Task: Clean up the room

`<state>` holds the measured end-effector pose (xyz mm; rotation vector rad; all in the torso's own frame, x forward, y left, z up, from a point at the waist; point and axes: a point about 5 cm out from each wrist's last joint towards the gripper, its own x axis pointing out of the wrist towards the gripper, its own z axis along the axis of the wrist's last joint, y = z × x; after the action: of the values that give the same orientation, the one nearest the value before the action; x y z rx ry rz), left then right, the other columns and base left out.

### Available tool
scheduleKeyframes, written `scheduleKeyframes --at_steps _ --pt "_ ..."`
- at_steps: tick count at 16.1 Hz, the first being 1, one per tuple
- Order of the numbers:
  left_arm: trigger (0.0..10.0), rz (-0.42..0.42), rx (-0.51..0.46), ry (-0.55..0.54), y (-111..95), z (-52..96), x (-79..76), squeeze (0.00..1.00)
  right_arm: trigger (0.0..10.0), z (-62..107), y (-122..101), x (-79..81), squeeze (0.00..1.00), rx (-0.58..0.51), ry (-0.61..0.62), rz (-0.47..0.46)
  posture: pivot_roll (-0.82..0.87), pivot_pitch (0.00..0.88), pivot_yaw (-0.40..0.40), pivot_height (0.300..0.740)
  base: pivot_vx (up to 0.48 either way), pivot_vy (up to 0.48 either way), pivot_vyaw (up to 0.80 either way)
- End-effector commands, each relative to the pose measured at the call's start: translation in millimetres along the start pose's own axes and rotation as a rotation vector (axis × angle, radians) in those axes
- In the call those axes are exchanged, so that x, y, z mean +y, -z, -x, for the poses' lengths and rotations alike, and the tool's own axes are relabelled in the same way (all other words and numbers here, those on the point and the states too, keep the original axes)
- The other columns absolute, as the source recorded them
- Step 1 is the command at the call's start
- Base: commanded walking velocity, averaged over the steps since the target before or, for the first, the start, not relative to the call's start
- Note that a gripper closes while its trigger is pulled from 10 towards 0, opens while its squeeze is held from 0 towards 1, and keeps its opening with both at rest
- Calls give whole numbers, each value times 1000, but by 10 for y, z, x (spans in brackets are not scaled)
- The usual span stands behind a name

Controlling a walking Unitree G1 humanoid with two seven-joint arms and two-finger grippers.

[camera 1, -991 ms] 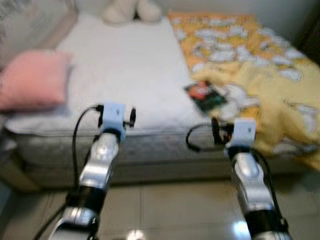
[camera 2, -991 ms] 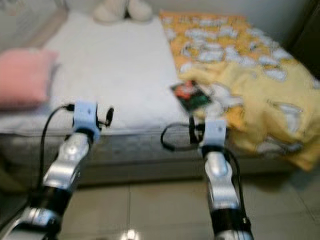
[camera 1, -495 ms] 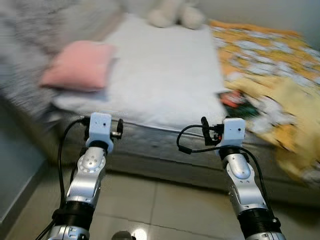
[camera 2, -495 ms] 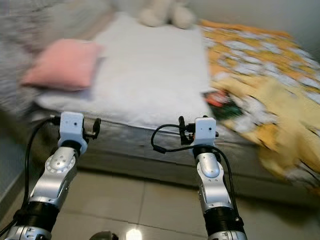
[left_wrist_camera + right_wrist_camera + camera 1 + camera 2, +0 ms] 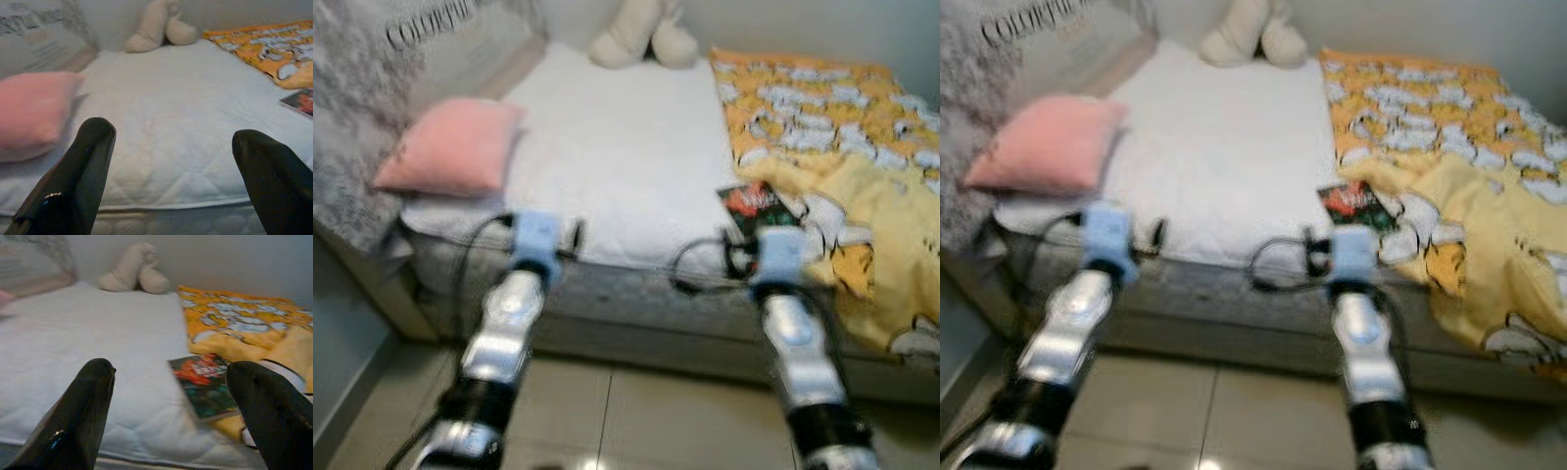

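My right gripper [image 5: 168,418] and left gripper [image 5: 171,181] both stand wide open, empty, short of the bed [image 5: 617,176]. Just ahead of my right jaws, the book [image 5: 205,384] lies flat at the mattress edge, touching the yellow blanket [image 5: 862,225]. It is probably thin, stiff and light (cover likely slick); I would pinch its near edge.

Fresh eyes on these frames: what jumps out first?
The rumpled yellow-and-orange cartoon-print blanket heaped over the bed's right side stands out most, with a colourful book or magazine lying at its edge on the white quilted mattress. A pink pillow sits at the left and a cream plush toy at the far end. Both the left gripper and right gripper are open before the bed's near edge.
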<state>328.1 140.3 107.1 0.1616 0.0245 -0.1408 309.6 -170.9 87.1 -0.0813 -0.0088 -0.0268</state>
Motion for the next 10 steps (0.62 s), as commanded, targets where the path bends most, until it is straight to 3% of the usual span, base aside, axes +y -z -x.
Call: scheduleKeyframes --at_steps 1,6,10 --pt "10000 -12 18 -18 26 -14 71 0 10000 -22 -46 29 0 -16 -2 -19 -28 0 -12 740 341 -334 0" --pt "10000 -3 22 -14 30 -77 53 0 10000 -33 -73 -57 0 -30 26 0 -54 0 2 740 343 -332 0" --pt "10000 17 13 20 34 -97 -59 0 10000 -58 -117 -100 0 -44 32 7 -68 0 -4 740 353 -323 0"
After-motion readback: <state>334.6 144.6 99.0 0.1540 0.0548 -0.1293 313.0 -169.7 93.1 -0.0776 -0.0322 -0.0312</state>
